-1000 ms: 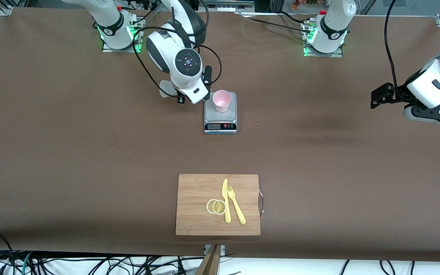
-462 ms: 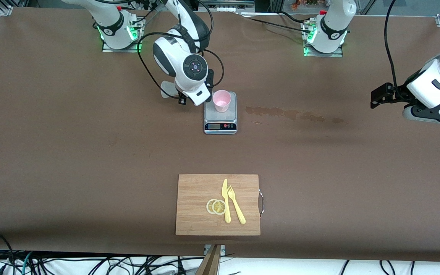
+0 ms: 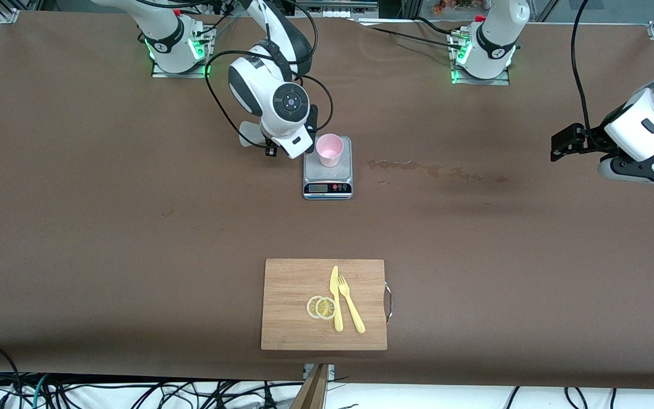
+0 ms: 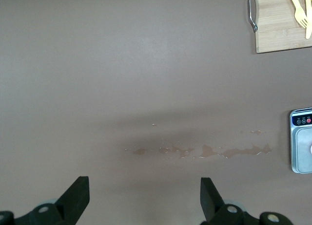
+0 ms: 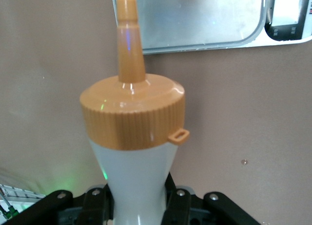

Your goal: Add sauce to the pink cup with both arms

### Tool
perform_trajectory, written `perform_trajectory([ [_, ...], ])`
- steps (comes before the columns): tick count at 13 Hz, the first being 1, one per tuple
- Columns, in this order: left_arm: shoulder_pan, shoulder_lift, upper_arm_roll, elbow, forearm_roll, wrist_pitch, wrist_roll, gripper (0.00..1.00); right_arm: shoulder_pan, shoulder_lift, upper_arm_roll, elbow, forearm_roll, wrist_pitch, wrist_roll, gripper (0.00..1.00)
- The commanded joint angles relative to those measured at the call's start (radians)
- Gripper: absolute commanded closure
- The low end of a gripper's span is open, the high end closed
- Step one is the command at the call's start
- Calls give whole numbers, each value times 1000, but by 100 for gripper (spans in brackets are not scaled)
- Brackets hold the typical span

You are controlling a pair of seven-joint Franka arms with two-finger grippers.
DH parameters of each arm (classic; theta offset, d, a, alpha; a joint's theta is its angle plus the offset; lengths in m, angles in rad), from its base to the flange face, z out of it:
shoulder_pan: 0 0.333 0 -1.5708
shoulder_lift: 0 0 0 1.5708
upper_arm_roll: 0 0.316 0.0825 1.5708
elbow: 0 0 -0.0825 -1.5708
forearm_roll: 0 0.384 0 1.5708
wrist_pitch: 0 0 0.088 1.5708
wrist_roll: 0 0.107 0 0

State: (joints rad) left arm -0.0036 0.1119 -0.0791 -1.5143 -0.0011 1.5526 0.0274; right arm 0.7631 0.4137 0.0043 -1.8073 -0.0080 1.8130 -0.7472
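Observation:
The pink cup (image 3: 329, 149) stands upright on a grey scale (image 3: 327, 180) in the middle of the table. The right arm's wrist (image 3: 283, 105) hangs beside the cup, toward the right arm's end, and hides most of the sauce in the front view. In the right wrist view my right gripper (image 5: 139, 208) is shut on the whitish body of the sauce bottle (image 5: 132, 115). Its orange nozzle (image 5: 127, 35) points over the scale pan (image 5: 209, 20) at the cup's rim. My left gripper (image 3: 564, 145) waits open at the left arm's end, and its fingers (image 4: 78, 196) are spread over bare table.
A wet streak (image 3: 418, 167) lies on the brown table between the scale and the left arm's end. It shows again as a wet streak (image 4: 209, 150) in the left wrist view. Nearer the front camera, a wooden cutting board (image 3: 293, 324) carries lemon slices, a yellow knife and a fork.
The right arm's wrist has shifted toward the cup with the sauce. A wet streak has appeared on the table beside the scale. The left arm has not moved.

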Motion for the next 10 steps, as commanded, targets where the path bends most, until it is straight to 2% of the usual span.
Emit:
perform_trajectory([
  [1,-1,9,2,23,-5,-17,9,0,-14,-16,-4,20,-3,-15,3,67],
  [2,-1,9,2,23,-5,-17,8,0,-39,-30,-6,32,5,-20,-3,67],
  [4,-1,9,2,23,-5,-17,9,0,-108,-74,-4,33,75,-23,-61,67],
  [10,-1,8,2,23,-5,-17,9,0,-373,-211,-3,19,278,-104,-367,67],
])
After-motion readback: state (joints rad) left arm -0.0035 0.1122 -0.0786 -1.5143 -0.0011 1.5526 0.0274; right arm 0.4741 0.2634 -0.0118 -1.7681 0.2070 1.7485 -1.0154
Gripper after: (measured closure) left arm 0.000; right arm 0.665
